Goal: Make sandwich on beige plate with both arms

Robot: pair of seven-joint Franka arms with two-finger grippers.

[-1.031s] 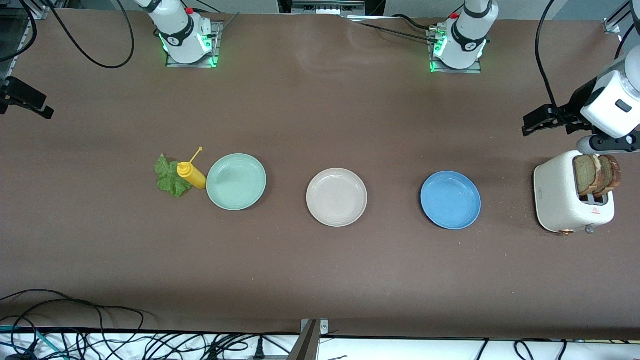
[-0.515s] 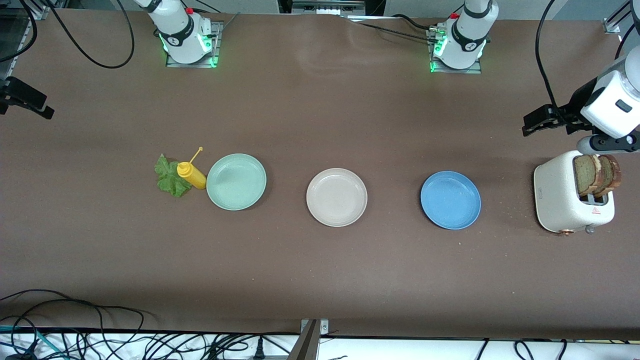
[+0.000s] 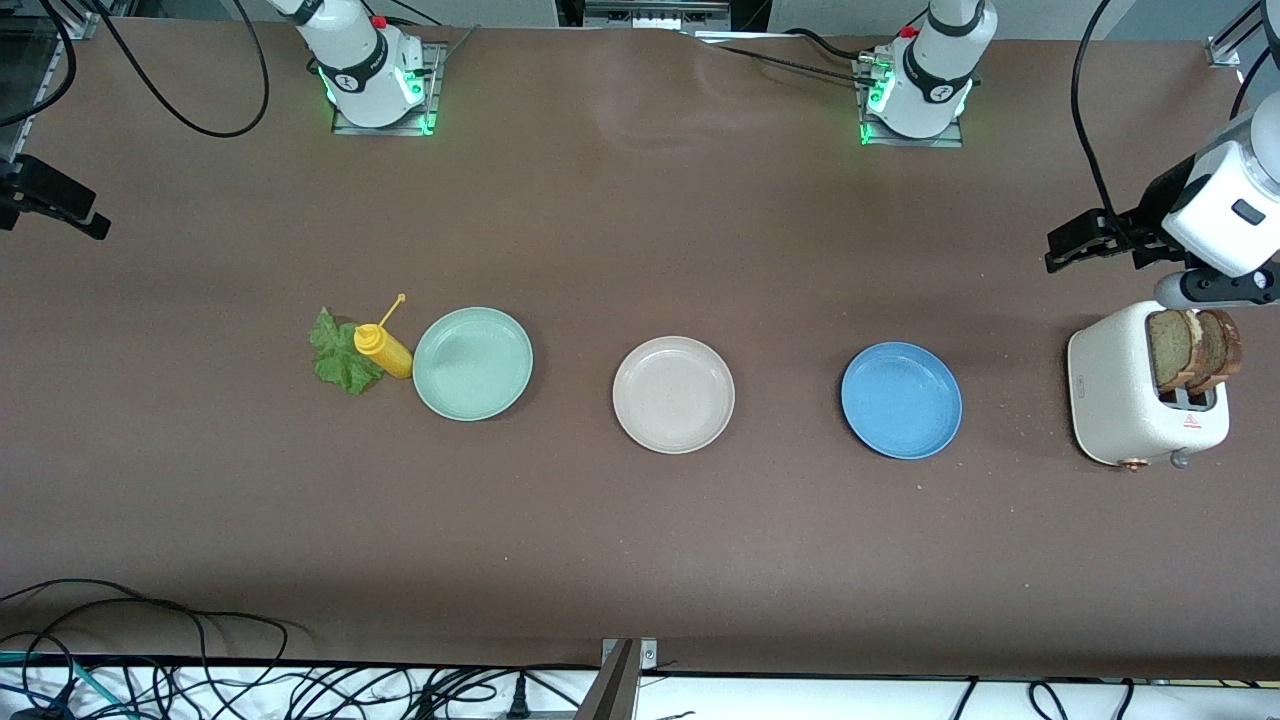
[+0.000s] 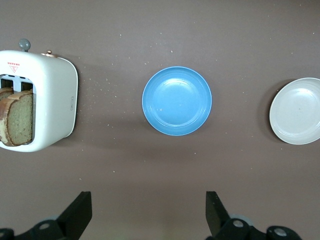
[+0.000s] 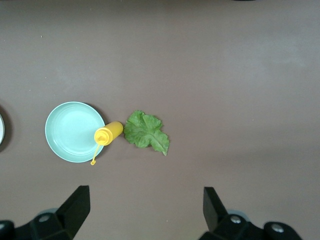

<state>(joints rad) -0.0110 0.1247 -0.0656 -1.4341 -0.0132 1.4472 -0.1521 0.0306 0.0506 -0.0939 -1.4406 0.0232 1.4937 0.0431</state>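
The beige plate (image 3: 673, 394) lies bare at the middle of the table, and it also shows at the edge of the left wrist view (image 4: 297, 111). Two brown bread slices (image 3: 1190, 350) stand in the white toaster (image 3: 1115, 400) at the left arm's end. A green lettuce leaf (image 3: 340, 355) lies flat toward the right arm's end. My left gripper (image 4: 148, 200) hangs open high over bare table beside the blue plate (image 4: 176, 100). My right gripper (image 5: 146, 195) hangs open high over bare table by the lettuce leaf (image 5: 146, 131). Both grippers show in the front view.
A yellow squeeze bottle (image 3: 385, 350) lies between the lettuce and a mint-green plate (image 3: 472, 363). The blue plate (image 3: 901, 400) sits between the beige plate and the toaster. My white and black left arm hangs over the table just above the toaster.
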